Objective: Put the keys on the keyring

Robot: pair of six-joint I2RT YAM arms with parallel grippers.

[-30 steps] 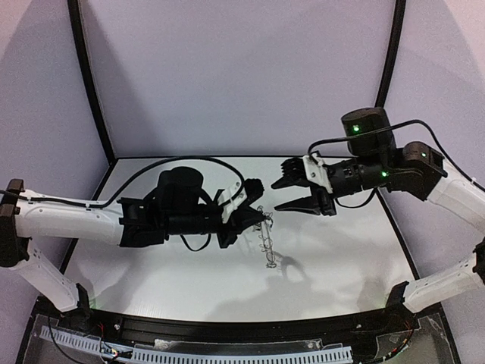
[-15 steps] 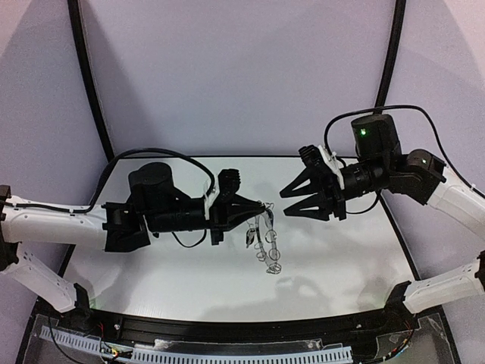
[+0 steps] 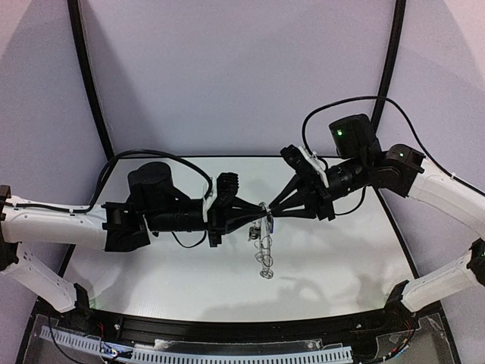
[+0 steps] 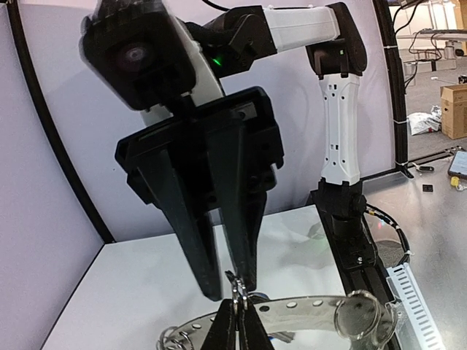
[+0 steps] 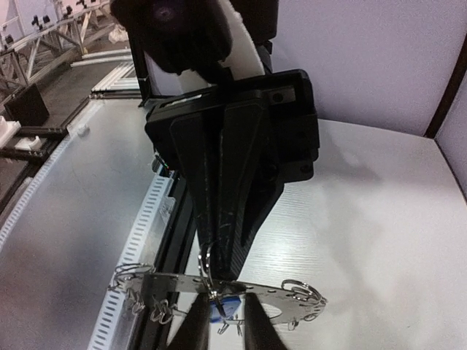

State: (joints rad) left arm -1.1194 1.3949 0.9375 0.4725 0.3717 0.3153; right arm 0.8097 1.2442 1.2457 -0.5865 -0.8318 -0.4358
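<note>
Left gripper [image 3: 256,210] clenched on keyring [image 5: 270,290], held above table [image 3: 341,258] centre. Right gripper [image 3: 276,213] straddles blue-tagged key [image 5: 224,307] at the ring; grasp cannot be told. Attachment unconfirmed; black-tagged key not discernible.

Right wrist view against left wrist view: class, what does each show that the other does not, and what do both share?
Only the right wrist view shows the bright blue tag clearly, just under the keyring, between the fingers of the right claw. Only the left wrist view shows the right arm's white link and a cardboard box beyond the table. Both show the keyring held off the table, the left claw shut on its rim, the two claws tip to tip.
</note>
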